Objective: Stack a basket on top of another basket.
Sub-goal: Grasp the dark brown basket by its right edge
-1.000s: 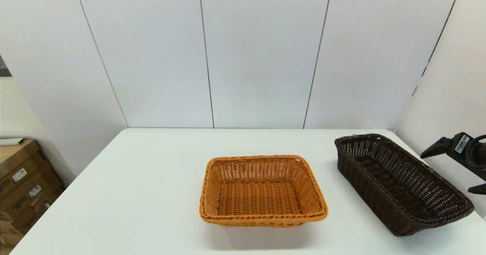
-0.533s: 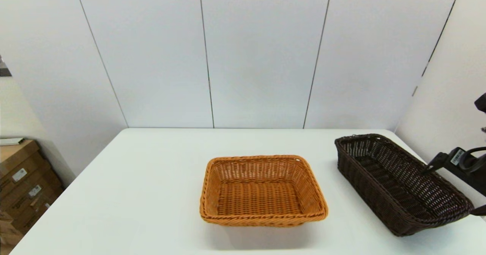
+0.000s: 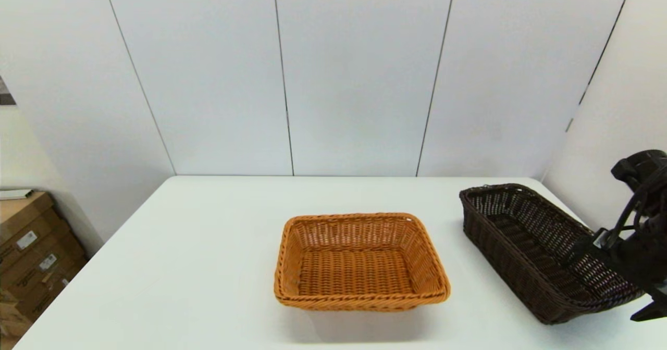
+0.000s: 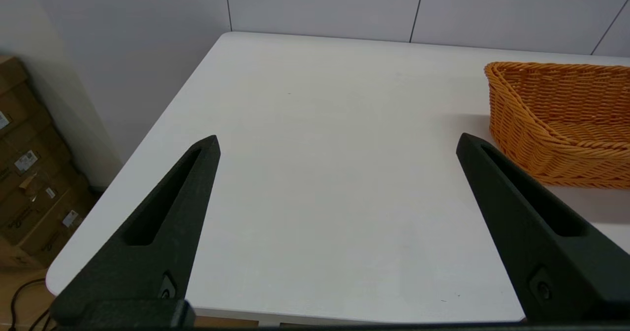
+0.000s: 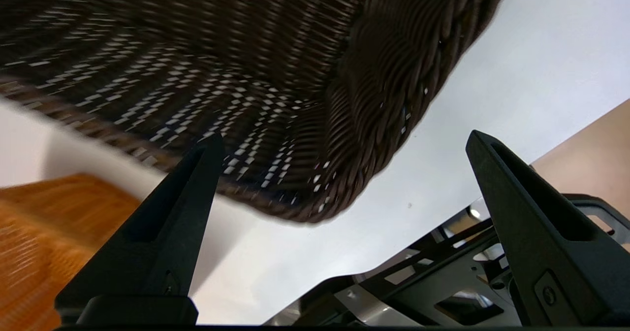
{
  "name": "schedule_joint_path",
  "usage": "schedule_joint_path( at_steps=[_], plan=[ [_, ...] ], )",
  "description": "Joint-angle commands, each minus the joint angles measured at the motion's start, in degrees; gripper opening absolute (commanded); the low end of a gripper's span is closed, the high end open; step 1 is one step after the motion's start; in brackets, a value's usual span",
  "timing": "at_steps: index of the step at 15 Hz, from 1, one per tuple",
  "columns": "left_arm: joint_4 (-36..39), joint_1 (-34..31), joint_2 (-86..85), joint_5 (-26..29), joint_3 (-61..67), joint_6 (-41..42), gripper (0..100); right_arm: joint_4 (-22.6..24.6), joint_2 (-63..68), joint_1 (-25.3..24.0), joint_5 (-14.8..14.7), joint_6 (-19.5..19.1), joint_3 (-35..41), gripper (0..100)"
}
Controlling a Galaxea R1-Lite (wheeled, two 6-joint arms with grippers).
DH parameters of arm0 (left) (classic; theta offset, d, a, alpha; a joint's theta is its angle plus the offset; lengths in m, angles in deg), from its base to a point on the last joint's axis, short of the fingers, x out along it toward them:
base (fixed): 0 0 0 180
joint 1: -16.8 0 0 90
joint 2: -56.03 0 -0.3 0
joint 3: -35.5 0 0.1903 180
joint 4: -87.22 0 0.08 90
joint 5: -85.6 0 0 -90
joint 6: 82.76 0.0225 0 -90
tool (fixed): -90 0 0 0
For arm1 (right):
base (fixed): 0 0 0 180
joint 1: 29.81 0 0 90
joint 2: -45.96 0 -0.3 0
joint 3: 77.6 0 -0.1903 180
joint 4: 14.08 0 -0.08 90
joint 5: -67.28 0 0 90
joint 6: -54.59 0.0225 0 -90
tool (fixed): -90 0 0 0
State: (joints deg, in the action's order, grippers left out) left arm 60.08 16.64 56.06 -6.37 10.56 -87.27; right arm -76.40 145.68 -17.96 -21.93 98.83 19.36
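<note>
Baskets (image 3: 547,251) woven wicker, probably plastic; table (image 3: 208,266) smooth.

dark brown woven basket (image 3: 542,246); orange-tan woven basket (image 3: 359,261); white table (image 3: 208,266); black right claw (image 3: 622,282).

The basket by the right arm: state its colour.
Dark brown, almost black, woven wicker basket; clearest in the head view.

My test lab, bare white panelled walls (image 3: 354,74), plain white counter (image 3: 208,246), stacked cardboard boxes (image 3: 31,256) beside it
</note>
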Motion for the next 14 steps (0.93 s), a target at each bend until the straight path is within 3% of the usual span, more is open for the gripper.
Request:
schedule_joint_path(
  at_steps=[1,8,14],
  plan=[
    [0.0,0.0,-0.1,0.0,0.0,-0.1,100,2.9,5.1,0.8,0.0,0.2,1.7,100],
    [0.0,0.0,-0.1,0.0,0.0,-0.1,100,12.0,10.7,1.4,0.1,0.2,5.9,100],
    [0.0,0.0,-0.1,0.0,0.0,-0.1,100,13.0,11.3,1.6,0.2,0.2,6.7,100]
  ],
)
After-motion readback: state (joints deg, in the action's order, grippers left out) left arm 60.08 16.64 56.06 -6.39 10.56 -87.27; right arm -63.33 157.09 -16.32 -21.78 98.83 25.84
